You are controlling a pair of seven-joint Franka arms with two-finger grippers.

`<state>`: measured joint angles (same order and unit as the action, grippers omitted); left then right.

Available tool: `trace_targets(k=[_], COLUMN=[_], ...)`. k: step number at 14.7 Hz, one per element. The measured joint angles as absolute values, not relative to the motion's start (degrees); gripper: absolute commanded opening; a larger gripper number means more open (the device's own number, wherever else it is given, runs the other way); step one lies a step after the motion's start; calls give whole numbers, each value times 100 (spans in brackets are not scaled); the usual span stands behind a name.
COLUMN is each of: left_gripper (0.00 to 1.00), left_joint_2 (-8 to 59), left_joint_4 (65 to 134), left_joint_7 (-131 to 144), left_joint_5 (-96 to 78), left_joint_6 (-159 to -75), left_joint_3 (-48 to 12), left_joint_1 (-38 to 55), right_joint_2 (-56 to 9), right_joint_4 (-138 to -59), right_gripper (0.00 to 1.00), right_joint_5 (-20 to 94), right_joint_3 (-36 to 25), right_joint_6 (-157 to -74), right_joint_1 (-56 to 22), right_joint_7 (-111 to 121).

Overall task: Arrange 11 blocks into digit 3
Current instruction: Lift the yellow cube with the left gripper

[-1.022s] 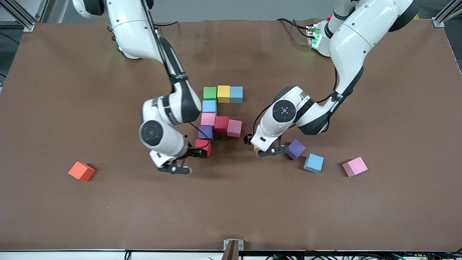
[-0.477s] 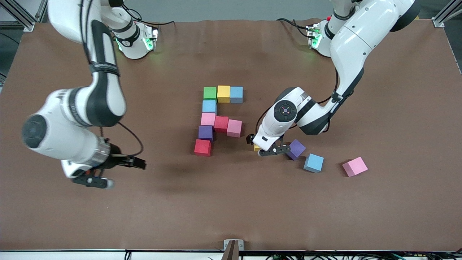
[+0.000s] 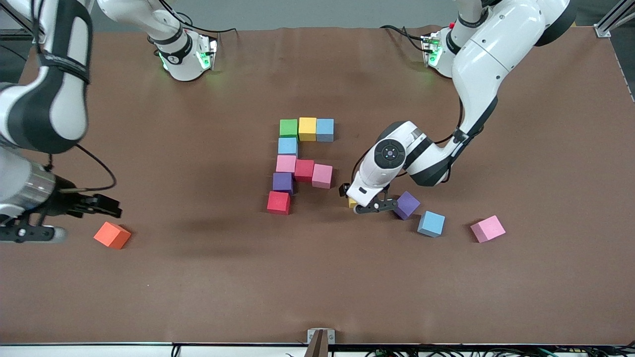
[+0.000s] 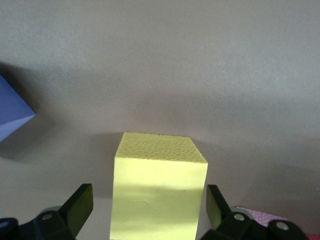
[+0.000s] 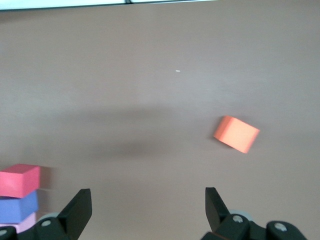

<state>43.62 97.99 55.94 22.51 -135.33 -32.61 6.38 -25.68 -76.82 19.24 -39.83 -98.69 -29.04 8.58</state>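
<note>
**Nine cubes placed, two to go**

Our left gripper (image 3: 369,204) sits low at the table with its jaws spread wide on either side of a yellow cube (image 4: 159,192); in the left wrist view the fingers (image 4: 79,209) stand clear of the cube's faces, so we judge it framed but not yet held. Our right gripper (image 3: 74,210) hangs open and empty near the orange cube (image 3: 112,235), well away at the right arm's end of the table; that arm is moving away from the figure.

Taking the red cube (image 3: 279,202) at the figure's near end as our landmark, the digit 3 (image 3: 297,161) runs away from the front camera from it: a purple spine cube, a three-cube middle bar, a light blue spine cube, then the top bar. Only the bottom bar lacks two cubes beside the red one. Toward the left arm's end lie loose purple (image 3: 407,205), light blue (image 3: 431,223) and pink (image 3: 487,228) cubes.
</note>
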Motion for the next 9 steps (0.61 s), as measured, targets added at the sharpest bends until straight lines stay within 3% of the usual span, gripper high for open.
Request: trace_targets(k=[5, 6, 7, 9], left_gripper=[92, 86, 69, 53], left_joint_2=[4433, 4455, 4482, 4527], left_joint_4=[9798, 9797, 9794, 9787], left_joint_7=[5594, 5595, 5595, 5597], left_joint_5=[2253, 2253, 2253, 2254], left_joint_6=[-13554, -13556, -13561, -13580], left_joint_3=[-3261, -3261, -3261, -3260], left_joint_1=[658, 658, 657, 657], right_joint_2=[-2050, -1914, -1760, -1421], right_joint_4=[-7752, -7817, -7905, -8181], right_gripper=[100, 100, 100, 100], right_joint_5=[1141, 1019, 966, 878], right_joint_3=[-2781, -2540, -2333, -1978], right_joint_6=[-9687, -9516, -9359, -9361], right_joint_1=[-1704, -1479, -1301, -1061], right_joint_7=[919, 979, 1007, 1019])
